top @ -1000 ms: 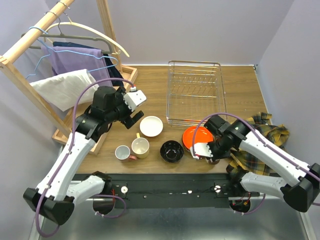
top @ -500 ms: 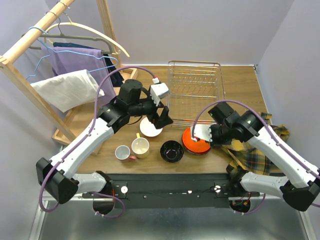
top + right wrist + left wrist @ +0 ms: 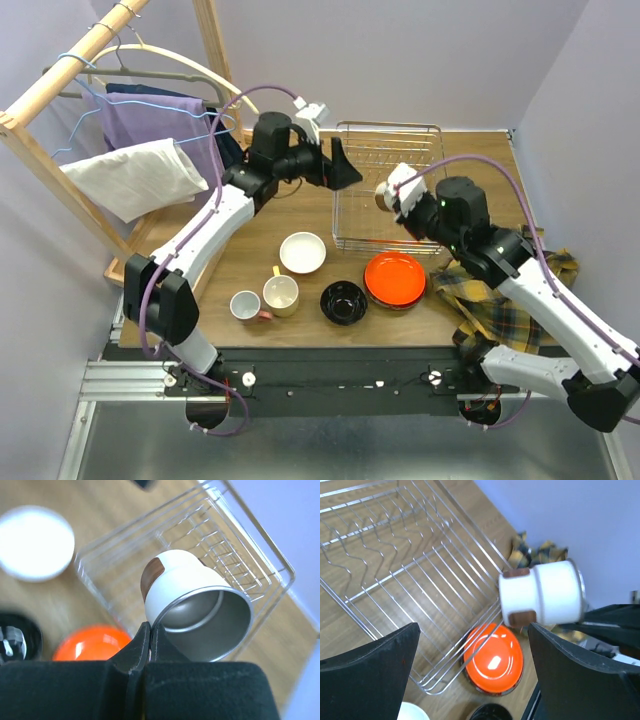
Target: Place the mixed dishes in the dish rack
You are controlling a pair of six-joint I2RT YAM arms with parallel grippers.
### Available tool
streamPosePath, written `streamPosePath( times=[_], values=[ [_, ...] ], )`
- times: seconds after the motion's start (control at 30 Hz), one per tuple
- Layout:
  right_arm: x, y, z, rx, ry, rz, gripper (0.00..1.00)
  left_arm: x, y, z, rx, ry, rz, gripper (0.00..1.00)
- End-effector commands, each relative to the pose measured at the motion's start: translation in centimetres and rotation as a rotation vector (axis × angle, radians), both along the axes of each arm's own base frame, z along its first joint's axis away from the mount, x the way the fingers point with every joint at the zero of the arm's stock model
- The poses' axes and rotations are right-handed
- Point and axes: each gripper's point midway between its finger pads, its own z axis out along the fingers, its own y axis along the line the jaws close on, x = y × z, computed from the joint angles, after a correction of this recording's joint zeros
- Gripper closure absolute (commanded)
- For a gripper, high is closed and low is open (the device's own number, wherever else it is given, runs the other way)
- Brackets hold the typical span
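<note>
**Setting:** laboratory robot test cell, dressed as a household corner.

**Evidence of lab:**
- left arm (image 3: 200, 242) and right arm (image 3: 545, 298), mounted on a black rail (image 3: 340, 385) at the near edge of a wooden table (image 3: 480, 160)
- purple cables (image 3: 478, 157) looped along both arms
- plain lilac walls (image 3: 400, 50) closing in three sides
- bare metal flooring (image 3: 350, 450) below the rail

**Domestic props:**
- wooden clothes rack (image 3: 60, 75) with hangers (image 3: 150, 73) and garments (image 3: 150, 125)
- wire dish rack (image 3: 390, 180)
- bowls (image 3: 302, 252)
- mugs (image 3: 281, 295)
- plaid cloth (image 3: 500, 300)
</note>
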Motion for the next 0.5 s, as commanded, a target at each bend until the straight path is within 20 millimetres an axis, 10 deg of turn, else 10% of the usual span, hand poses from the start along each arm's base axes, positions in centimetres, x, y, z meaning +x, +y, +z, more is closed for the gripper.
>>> streamPosePath(
  times=[0.0,0.2,0.47],
  values=[
    [5.8,0.9,4.4,0.441,0.021,-0.173,0.99,1.0,0.1,3.7,-0.148,0.074,-0.009,0.01],
    [10.4,1.3,3.2,0.744,0.389,-0.181,0.99,1.9,0.0,1.8,-0.299,0.286,-0.095,0.01],
    [9.9,4.6,3.7,0.892,0.692,0.096,0.99,3.8,-1.5,-0.9,-0.436,0.453,-0.241,0.01]
  ],
)
